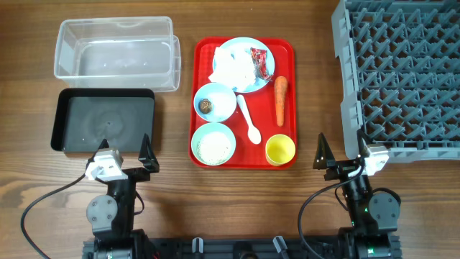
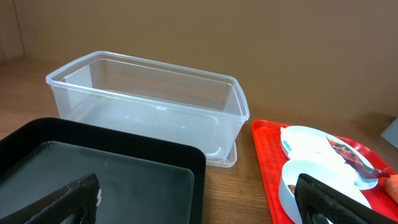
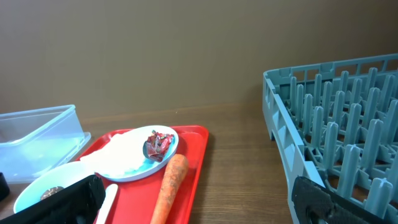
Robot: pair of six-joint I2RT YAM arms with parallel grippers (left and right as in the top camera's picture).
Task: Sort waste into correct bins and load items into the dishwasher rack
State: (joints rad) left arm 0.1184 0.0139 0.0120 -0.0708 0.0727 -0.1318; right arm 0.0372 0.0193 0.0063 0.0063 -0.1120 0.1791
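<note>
overhead, both arms sit at the near edge of the table (image 1: pixel 237 205), short of everything on it. the left gripper (image 1: pixel 126 152) hangs at the near rim of the black tray (image 1: pixel 104 122), and the right gripper (image 1: pixel 343 153) hangs by the near corner of the dishwasher rack (image 1: pixel 406 72). each wrist view shows its own fingers (image 2: pixel 323 199) far out at the picture's lower corners, so both pairs of jaws stand wide apart with nothing between them.

i judge the task to be at its very start. the clear tub (image 1: pixel 115 61), the black tray and the rack hold nothing. all the waste and dishes lie on the red tray (image 1: pixel 248 157) between the arms.

the next move, as i read it, is waste first. that means reaching to the plate (image 1: pixel 238 44) at the tray's far end and pinching the napkins (image 1: pixel 230 68) or the red wrapper (image 1: pixel 261 63) from above without dragging the plate.

counted:
- two bins, one rack, one red tray, one plate.
- two bowls: a pale blue bowl (image 1: pixel 224 99) holding one brown lump (image 1: pixel 206 106), and a mint-green bowl (image 1: pixel 194 144) holding rice (image 1: pixel 213 147).
- one yellow cup (image 1: pixel 280 150), one white spoon (image 1: pixel 248 119), one carrot (image 1: pixel 280 99), one wrapper.
- the napkins are a crumpled heap and i cannot tell their number.
</note>
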